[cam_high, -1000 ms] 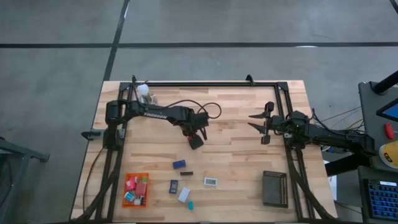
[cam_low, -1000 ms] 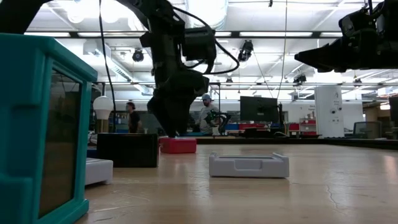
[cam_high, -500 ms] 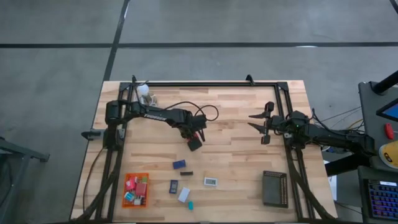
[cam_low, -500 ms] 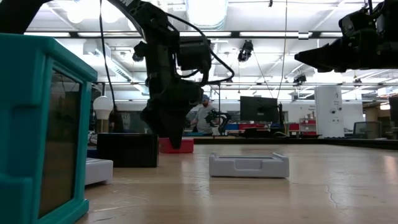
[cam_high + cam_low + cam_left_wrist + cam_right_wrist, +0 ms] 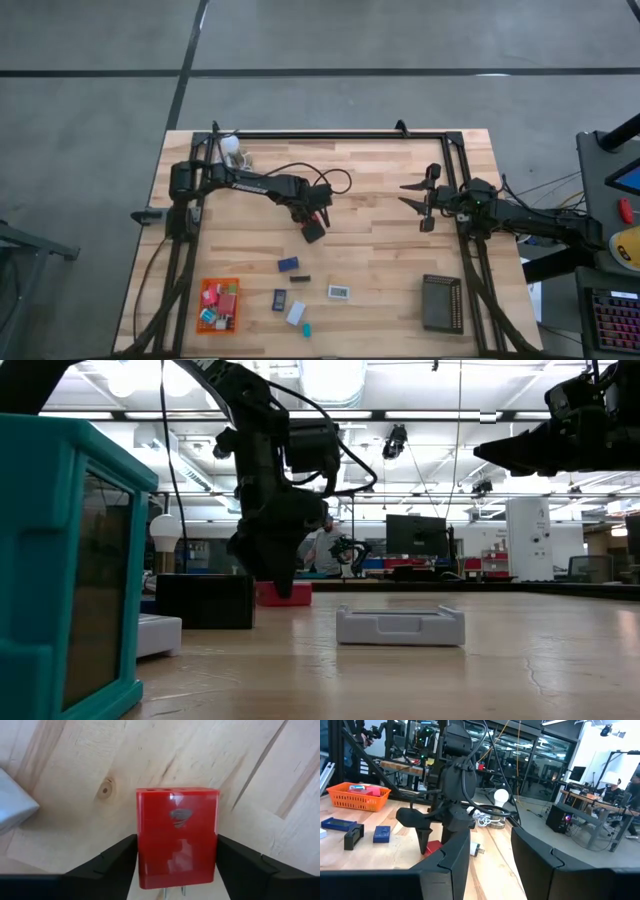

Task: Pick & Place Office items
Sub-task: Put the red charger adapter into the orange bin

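My left gripper (image 5: 313,230) stands near the table's middle, lowered over a red block with metal prongs (image 5: 176,837) that lies on the wood; its fingers are shut on it. In the high view the gripper hides the block. My right gripper (image 5: 425,205) hovers open above the table's right half, holding nothing. Loose office items lie toward the near edge: a navy piece (image 5: 288,264), a black piece (image 5: 300,279), a white device (image 5: 339,292), another navy piece (image 5: 280,299), a white piece (image 5: 296,313) and a teal one (image 5: 306,328). My left gripper pinches the red block between its two fingers (image 5: 117,860), one on each long side (image 5: 141,845), coming from above and pointing down. The block's logo face is up and its prongs (image 5: 172,892) point back toward the wrist. It appears to rest on the table (image 5: 288,593).
An orange tray (image 5: 204,288) with red and pink pieces sits near the near-left corner, a black ribbed tray (image 5: 441,302) near the near-right. A white bulb with coiled cord (image 5: 232,146) lies at the far left. A dark frame runs along the far and side edges.
My left gripper has come down and shifted slightly toward the table's left, settling around the red block, then held still. The red block has stayed where it lay. The right arm has not moved.
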Robot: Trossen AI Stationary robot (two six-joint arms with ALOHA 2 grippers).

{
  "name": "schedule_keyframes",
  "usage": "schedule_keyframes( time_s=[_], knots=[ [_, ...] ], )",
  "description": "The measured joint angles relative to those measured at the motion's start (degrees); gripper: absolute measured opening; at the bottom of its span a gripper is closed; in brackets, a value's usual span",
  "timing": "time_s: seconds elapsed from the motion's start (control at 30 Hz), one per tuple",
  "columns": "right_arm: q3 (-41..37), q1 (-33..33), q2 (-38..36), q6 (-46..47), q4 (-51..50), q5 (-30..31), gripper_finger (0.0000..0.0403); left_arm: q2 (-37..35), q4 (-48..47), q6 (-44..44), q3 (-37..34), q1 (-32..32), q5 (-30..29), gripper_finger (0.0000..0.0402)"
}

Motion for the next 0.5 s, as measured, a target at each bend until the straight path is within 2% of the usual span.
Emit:
schedule_keyframes(
  time_s=[0.23,0.5],
  knots=[
    [0.0,0.0,-0.01,0.0,0.0,-0.01,0.0139,-0.04,0.12,0.0,0.0,0.0,0.87,0.0212],
    [0.0,0.0,0.01,0.0,0.0,-0.02,0.0139,-0.04,0.12,-0.37,0.0,0.0,1.14,0.023]
  ],
)
